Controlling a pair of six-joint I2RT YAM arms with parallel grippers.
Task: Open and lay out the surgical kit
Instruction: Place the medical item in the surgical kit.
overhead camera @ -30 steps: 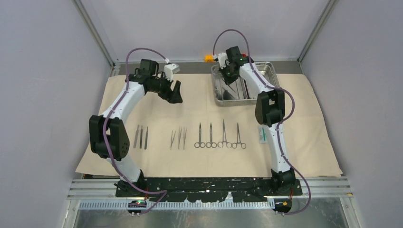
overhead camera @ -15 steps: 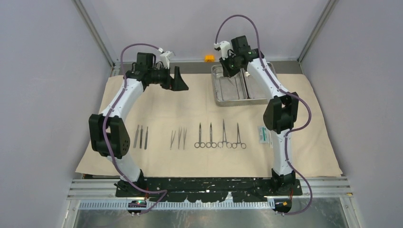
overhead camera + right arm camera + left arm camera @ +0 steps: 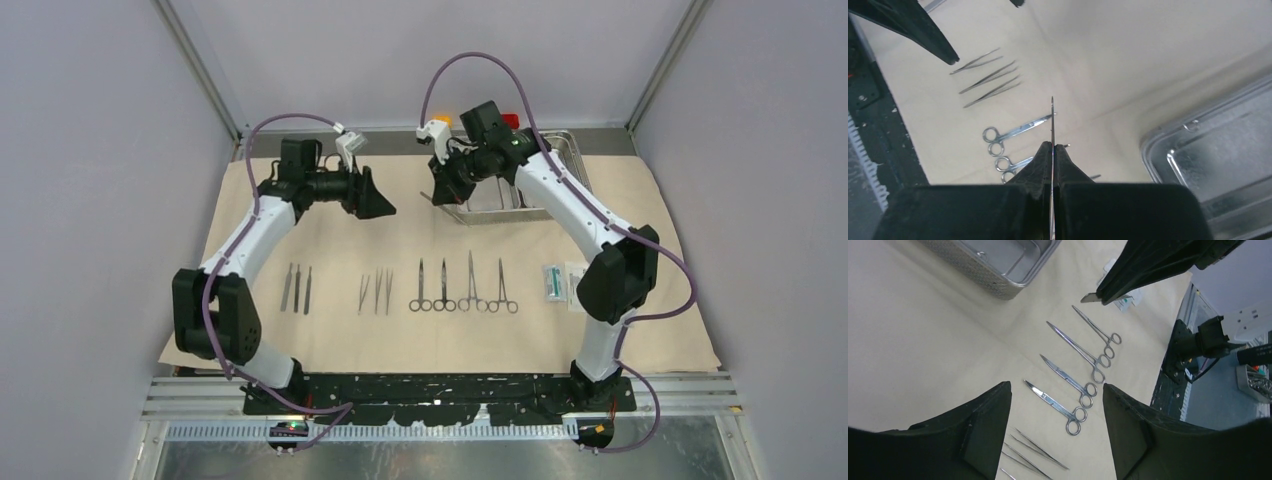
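So the big beige cloth [image 3: 330, 240] is spread flat, with the shiny steel tray [image 3: 1208, 150] at its far edge. Slim ring-handled steel scissors and clamps [image 3: 463, 285], tweezers [image 3: 376, 292], straight handles [image 3: 297, 287] and two white/teal packets [image 3: 563, 282] lie in a row nearer the arms. The left gripper [image 3: 1055, 390] has its jaws spread and empty above the cloth. The right gripper [image 3: 1052, 145] has its jaws pinching a thin flat sliver [image 3: 1052, 115], can't tell what.

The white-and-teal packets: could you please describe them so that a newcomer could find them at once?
Start at the big beige cloth and follow the row of steel instruments on its near half rightward. Just past the four ring-handled scissors and clamps, beside the right arm, lie the packets. They alone are flat, white-and-teal wrappers rather than slim bare steel.
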